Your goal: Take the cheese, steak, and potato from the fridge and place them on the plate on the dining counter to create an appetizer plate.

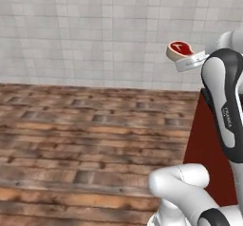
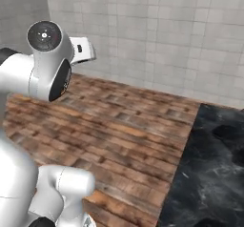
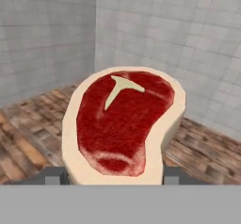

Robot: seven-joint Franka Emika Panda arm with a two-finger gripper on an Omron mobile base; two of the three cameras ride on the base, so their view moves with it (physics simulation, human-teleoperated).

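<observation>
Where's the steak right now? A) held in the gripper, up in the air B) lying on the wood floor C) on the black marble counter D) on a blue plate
A: the hand view shows the steak sitting between the two fingertips of the gripper, and the left base view shows it at the end of the arm, high above the floor in front of the tiled wall.

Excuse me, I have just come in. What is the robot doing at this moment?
The white arm is carrying the steak. The gripper is closed on the lower edge of the meat, one fingertip on each side, and holds it up in the air in front of a tiled wall, above a wooden floor. A corner of the black marble dining counter shows to the right of the robot. The steak has not been set down yet.
</observation>
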